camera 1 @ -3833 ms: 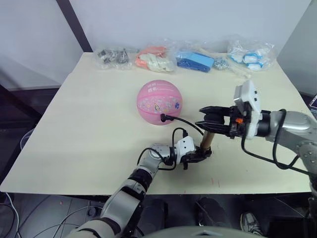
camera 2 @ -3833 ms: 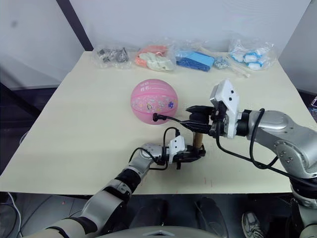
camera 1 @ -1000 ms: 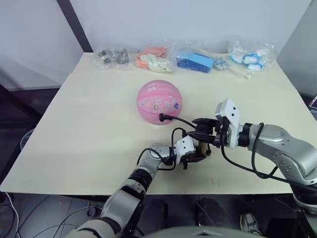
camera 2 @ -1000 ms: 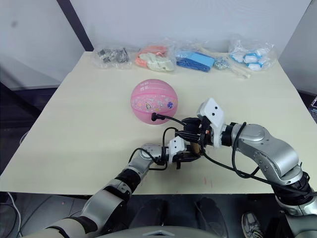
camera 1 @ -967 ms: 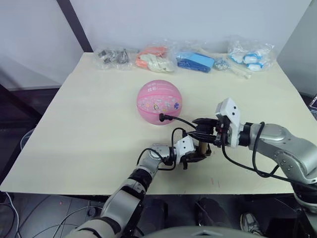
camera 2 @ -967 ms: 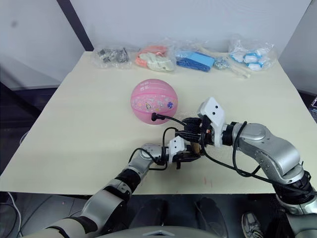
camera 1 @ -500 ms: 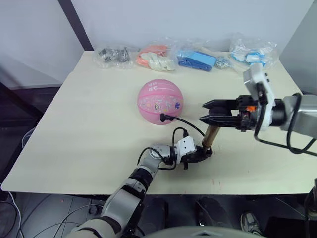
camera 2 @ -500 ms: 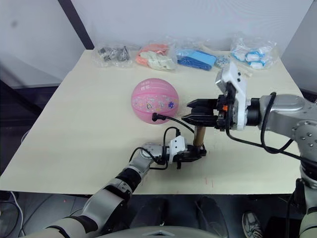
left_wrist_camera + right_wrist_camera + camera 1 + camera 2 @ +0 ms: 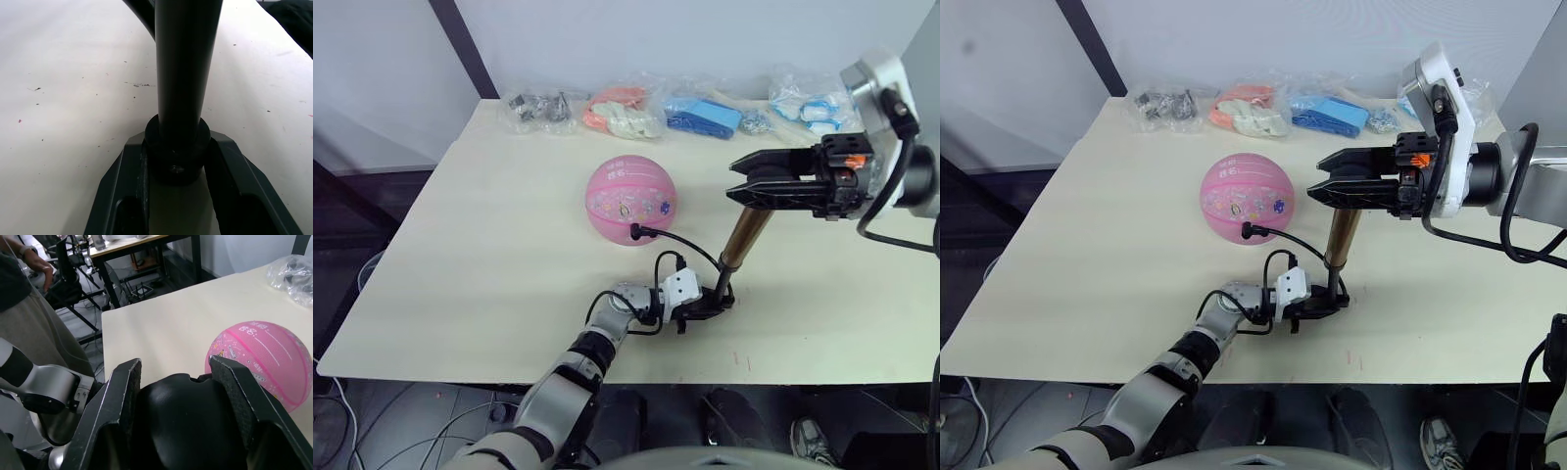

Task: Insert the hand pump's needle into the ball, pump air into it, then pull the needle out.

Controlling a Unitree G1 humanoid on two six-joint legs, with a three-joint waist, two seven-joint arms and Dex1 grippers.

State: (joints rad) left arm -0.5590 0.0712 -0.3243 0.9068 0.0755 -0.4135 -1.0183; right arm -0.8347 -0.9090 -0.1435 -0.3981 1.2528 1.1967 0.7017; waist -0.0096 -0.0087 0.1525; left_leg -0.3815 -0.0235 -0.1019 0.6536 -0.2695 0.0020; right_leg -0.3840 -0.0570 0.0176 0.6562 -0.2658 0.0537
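The pink ball (image 9: 629, 200) rests mid-table. The hand pump (image 9: 744, 233) stands upright to its right, its gold-bronze barrel raised above a thin black rod. My left gripper (image 9: 710, 300) lies low on the table, shut on the pump's black foot (image 9: 177, 152). My right gripper (image 9: 766, 187) is above, shut on the pump's black handle (image 9: 181, 423). The black hose (image 9: 683, 245) curves from the pump's foot to the ball's near side, where its end piece (image 9: 637, 233) meets the rubber. The needle itself is hidden.
Several clear bags of small items line the table's far edge: grey parts (image 9: 536, 108), orange-pink items (image 9: 622, 113), blue items (image 9: 705, 116), white-blue items (image 9: 808, 103). A person (image 9: 22, 298) stands beside a bench past the table.
My right gripper has risen high with the pump's handle, drawing the pump out longer. The left gripper, the pump's foot and the ball have stayed in place.
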